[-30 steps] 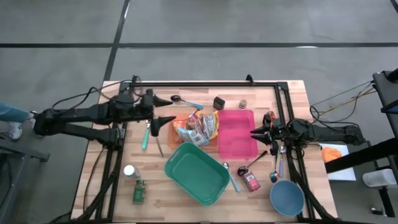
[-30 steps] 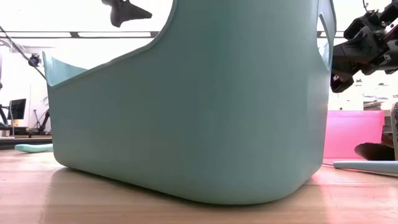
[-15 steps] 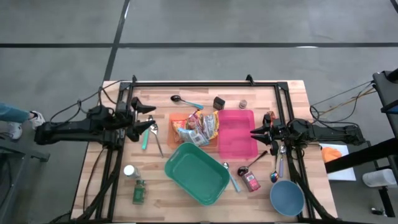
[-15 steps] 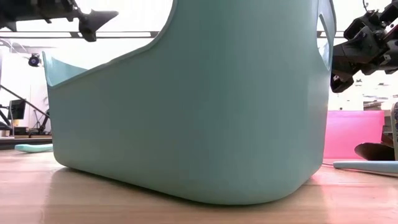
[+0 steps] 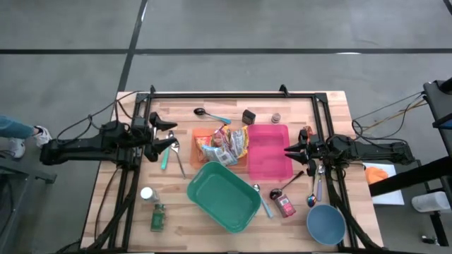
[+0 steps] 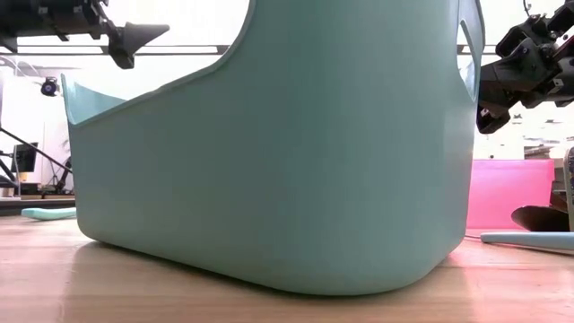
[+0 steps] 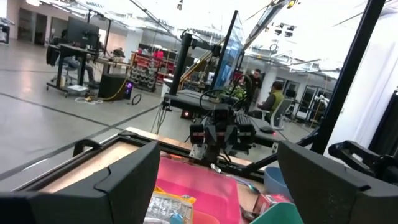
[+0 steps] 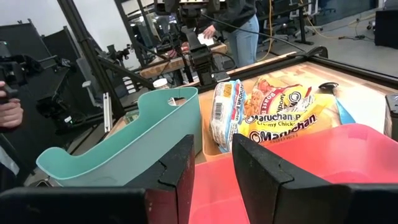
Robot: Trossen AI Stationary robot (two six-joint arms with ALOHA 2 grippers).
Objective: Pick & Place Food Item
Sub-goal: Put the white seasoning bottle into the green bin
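Now your left gripper has drawn back to the table's left edge, fingers wide and empty, the right gripper part-closed on nothing, noodle packets left in the orange tray.

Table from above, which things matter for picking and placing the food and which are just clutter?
Job:
- ramen packets
- orange tray
- pink bin
- green bin
- left tool
- right tool

Lying about:
- blue bowl
- spoons
- white-capped bottle
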